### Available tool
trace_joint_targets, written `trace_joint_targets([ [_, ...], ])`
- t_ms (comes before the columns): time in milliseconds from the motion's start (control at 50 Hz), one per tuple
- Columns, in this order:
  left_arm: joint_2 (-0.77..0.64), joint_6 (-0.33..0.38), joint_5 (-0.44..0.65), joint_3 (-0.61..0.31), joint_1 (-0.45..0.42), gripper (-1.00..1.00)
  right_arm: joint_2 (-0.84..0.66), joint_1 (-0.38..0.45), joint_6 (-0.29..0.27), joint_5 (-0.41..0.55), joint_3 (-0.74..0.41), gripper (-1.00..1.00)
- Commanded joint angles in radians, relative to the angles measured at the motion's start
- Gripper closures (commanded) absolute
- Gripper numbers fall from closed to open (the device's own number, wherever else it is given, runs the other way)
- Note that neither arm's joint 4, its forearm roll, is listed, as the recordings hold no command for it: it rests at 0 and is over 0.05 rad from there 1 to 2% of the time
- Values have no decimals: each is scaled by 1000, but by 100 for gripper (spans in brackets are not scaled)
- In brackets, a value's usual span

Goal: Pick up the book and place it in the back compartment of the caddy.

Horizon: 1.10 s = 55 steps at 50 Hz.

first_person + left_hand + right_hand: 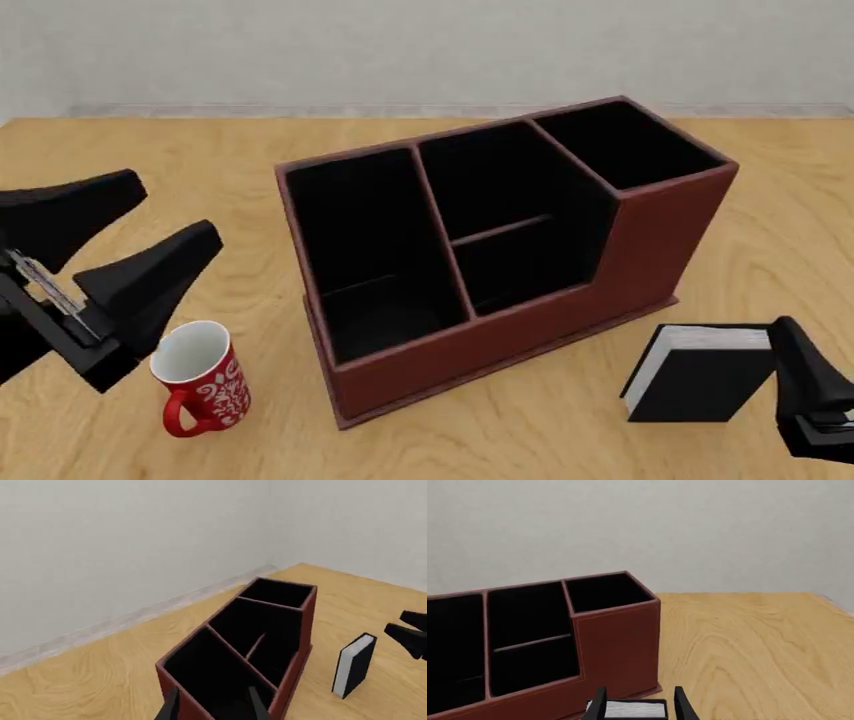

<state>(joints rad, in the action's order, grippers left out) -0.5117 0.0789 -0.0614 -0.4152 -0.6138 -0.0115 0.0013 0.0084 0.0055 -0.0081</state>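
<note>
The black book (701, 380) with white page edges stands upright on the table at the front right, right of the caddy (667, 240). My right gripper (798, 385) is open at the book's right side. In the right wrist view the book's top (627, 710) shows between the spread fingers (684, 705). The back compartment (527, 265) is the middle pocket behind the short divider; it holds nothing. My left gripper (174, 215) is open and empty, left of the caddy. The left wrist view shows the book (353, 665) and the right gripper (405, 627) past the caddy (300, 645).
A red-and-white mug (200, 385) stands at the front left, just under my left gripper. The caddy's long end pockets (360, 240) hold nothing. A pale wall (427, 50) runs along the table's far edge.
</note>
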Motion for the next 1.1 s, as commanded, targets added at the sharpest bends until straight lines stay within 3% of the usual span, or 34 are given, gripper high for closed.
trace_joint_targets([
  [20, -382, 24, -185, -106, -307, -100, 0, 1, -1, -1, 1, -100],
  [120, -440, 18, -203, -142, -335, -100, 0, 1, -1, -5, 3, -100],
  [140, -550, 18, -192, -236, -388, -100, 4, 1, -7, -5, 3, -100],
  [160, -568, 13, -191, -250, -401, -100, 1, 1, -4, -6, 3, -100],
  [460, -724, -6, -178, -377, -548, -100, -13, 1, 4, -13, 5, -100],
  [780, -882, -46, -96, -519, -587, -100, 0, 2, -5, -9, 5, -100],
  [1100, -991, -63, -102, -580, -575, -100, 6, 2, -4, -1, 3, -100],
])
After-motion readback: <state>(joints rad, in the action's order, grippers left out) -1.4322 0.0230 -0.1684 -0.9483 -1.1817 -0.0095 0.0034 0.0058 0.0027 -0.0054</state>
